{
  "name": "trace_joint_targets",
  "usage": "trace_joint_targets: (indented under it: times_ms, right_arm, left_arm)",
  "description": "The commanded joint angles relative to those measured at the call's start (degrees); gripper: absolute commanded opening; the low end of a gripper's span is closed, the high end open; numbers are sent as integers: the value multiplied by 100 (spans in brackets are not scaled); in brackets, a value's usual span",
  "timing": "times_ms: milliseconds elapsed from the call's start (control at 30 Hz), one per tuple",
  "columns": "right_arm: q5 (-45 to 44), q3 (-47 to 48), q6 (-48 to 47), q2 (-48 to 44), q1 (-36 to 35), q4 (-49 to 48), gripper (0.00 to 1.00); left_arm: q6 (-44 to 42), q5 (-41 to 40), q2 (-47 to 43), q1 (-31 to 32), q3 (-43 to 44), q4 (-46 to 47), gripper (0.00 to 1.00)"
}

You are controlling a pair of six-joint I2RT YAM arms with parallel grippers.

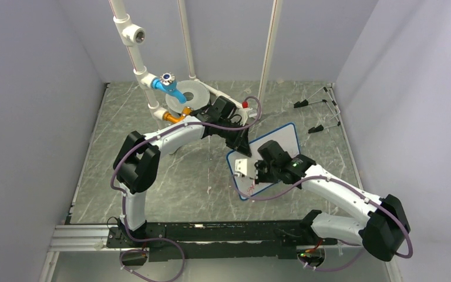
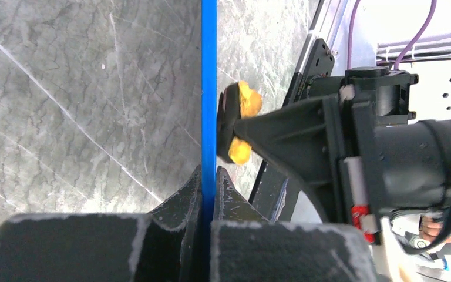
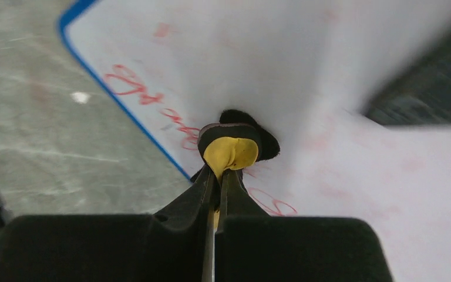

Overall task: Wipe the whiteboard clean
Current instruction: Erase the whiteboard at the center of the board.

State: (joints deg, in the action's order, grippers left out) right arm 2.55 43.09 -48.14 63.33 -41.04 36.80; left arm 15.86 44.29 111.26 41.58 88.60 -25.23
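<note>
The whiteboard [image 1: 282,143], white with a blue rim, stands tilted in mid-table. My left gripper [image 1: 242,144] is shut on its blue rim [image 2: 209,88], seen edge-on in the left wrist view. My right gripper [image 1: 252,174] is shut on a yellow and black eraser [image 3: 231,150], whose black face presses on the board's face [image 3: 387,176]. Red handwriting [image 3: 132,85] remains near the blue edge and beside the eraser; faint red smears lie elsewhere. The eraser [image 2: 239,120] and right gripper also show in the left wrist view.
A round white disc [image 1: 189,94] and a white pipe rig with a blue tap [image 1: 169,85] stand at the back. Black clips on wires [image 1: 317,111] lie at the back right. Grey marbled table [image 1: 152,194] all round, white walls close by.
</note>
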Motion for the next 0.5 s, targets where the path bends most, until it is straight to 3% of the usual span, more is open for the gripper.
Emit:
trace_joint_targets:
  times_ms: [0, 267, 467]
  right_arm:
    - [681, -159, -425, 151, -395, 525, 0]
    - [136, -213, -128, 301, -390, 231, 0]
    - [-520, -44, 394, -128, 417, -524, 0]
  left_arm:
    - [102, 519, -254, 79, 16, -81, 0]
    - [84, 509, -248, 83, 27, -113, 0]
    - [84, 527, -238, 79, 21, -95, 0]
